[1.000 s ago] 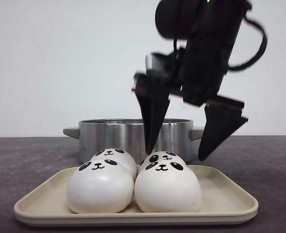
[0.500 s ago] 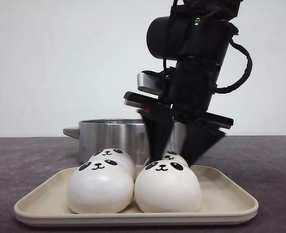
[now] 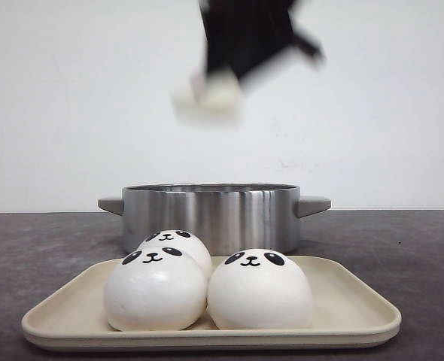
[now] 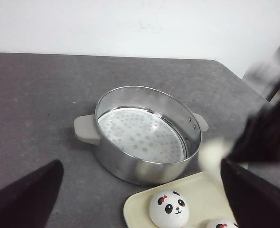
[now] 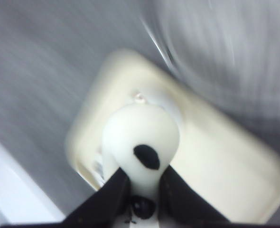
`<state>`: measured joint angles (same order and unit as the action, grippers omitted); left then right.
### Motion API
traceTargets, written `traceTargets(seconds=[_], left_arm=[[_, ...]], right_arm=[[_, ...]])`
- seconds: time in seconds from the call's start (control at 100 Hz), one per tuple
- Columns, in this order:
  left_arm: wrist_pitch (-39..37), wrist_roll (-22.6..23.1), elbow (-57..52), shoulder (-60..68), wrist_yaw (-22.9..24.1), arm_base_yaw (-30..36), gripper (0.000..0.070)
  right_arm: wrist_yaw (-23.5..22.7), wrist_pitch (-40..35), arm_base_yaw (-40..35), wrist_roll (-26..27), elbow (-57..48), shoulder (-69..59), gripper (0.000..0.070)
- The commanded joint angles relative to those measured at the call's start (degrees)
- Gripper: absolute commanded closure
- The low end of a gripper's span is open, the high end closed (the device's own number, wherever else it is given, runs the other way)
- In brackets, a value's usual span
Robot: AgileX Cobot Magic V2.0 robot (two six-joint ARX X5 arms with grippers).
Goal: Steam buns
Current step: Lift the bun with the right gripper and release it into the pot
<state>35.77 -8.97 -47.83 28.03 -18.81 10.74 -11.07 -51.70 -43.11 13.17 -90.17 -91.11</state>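
The right pincer (image 5: 142,187) is clamped on one bun (image 5: 141,142), its two dark fingers squeezing the white dome so that it bulges above them, a black eye patch showing. In the front view this held bun (image 3: 207,101) hangs high above the pot (image 3: 211,216), at about twelve o'clock from it, though everything up there is smeared by motion blur, so it seems the arm is moving fast.

Three buns sit on the cream tray (image 3: 350,304) at the near edge of the dark grey surface (image 3: 41,241). The front left bun (image 3: 156,289) and the front right bun (image 3: 260,289) touch side by side, faces toward the camera; the rear bun (image 3: 178,247) sits just behind the left one, at roughly one o'clock from it.

The steel pot stands just behind the tray, at twelve o'clock from it, with grey handles on both sides. From the left wrist view a perforated white steamer plate (image 4: 140,135) lies inside it, with nothing on it.

The left pincer (image 4: 140,199) hovers over the surface near the pot, its dark fingers spread wide apart and holding nothing.
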Motion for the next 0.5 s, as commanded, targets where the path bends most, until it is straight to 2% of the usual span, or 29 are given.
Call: traceTargets(seconds=[0.0,0.06,0.13,0.49], left_arm=[[-0.66,0.42,-0.74,0.48,-0.09,0.15,0.0074],[-0.63,0.42,-0.74,0.79,-0.11,0.15,0.0074],[-0.61,0.39,-0.74,0.81,-0.11,0.15,0.0074],[-0.61,0.33,-0.74,0.83,-0.22,0.15,0.0073]], right_arm=[[4.11,0.04,0.28,-2.99,-6.08,-1.33,0.0695],[8.00,1.86,1.18,-4.35,-10.21,-1.66,0.0695],[10.03,4.83,2.51,-5.05,-13.25,-2.60,0.0695],[10.01,13.29,10.88,-5.38,-14.25,-15.39,0.0695]])
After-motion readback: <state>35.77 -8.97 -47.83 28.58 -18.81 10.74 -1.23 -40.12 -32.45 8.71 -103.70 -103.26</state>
